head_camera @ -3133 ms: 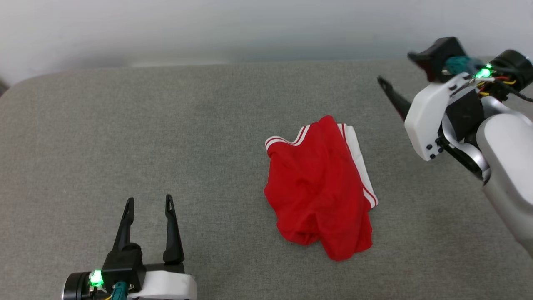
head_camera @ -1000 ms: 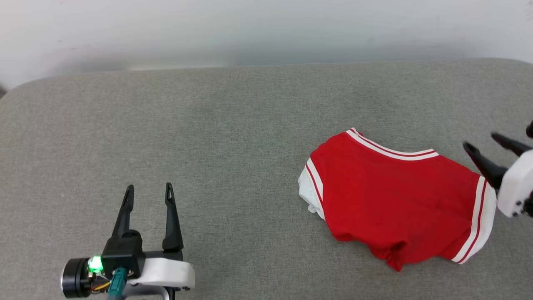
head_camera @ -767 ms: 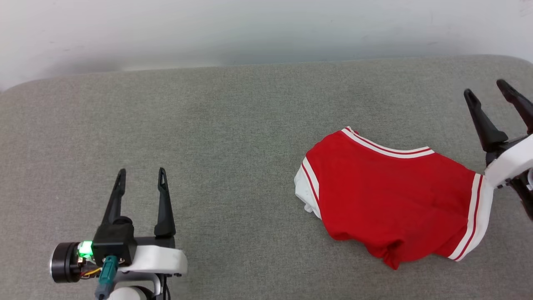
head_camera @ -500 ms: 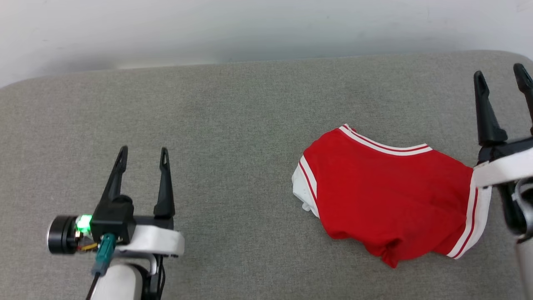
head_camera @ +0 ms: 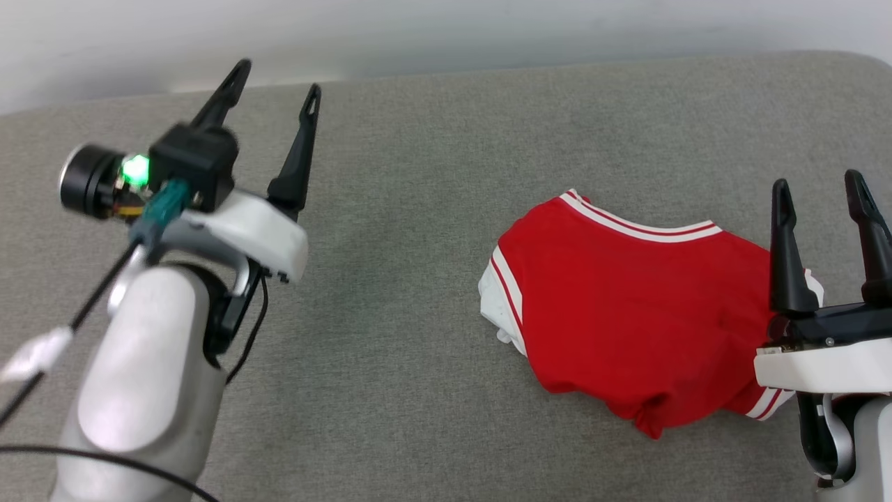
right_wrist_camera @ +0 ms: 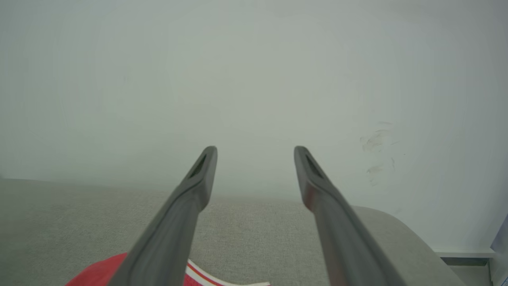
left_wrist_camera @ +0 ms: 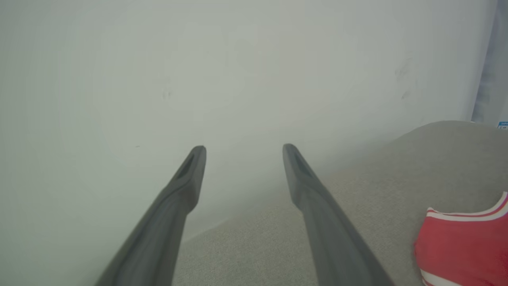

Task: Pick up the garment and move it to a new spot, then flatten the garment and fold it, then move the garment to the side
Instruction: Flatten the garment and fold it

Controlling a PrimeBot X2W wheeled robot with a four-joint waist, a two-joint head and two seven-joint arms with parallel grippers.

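- Left gripper: fingers apart and holding nothing. It is raised over the left part of the cushion, tips aimed at the wall, well apart from the shirt.
- Right gripper: fingers also apart and empty. In the head view it stands at the shirt's right edge and overlaps the striped trim there. I cannot tell if it touches the cloth. Its wrist view shows the tips aimed at the wall, with red cloth low under the fingers.
- The shirt lies on the right half of the cushion in a loose heap, plain red face up. A white sleeve is bunched at its left edge, a striped band runs along the far edge, and the near edge is rumpled.
- Step in hand, as I judge it: the shirt looks set down in its spot and neither gripper holds it, so flattening comes next. Folding and the move aside are not yet done.
- Next move calls for only the left gripper to tip down toward the cloth, while the right stays level and open. The left has to cross to the white sleeve. It should pinch an outer edge, then draw it out to spread the shirt.
- Care: the layers are doubled, so a pinch may catch both.
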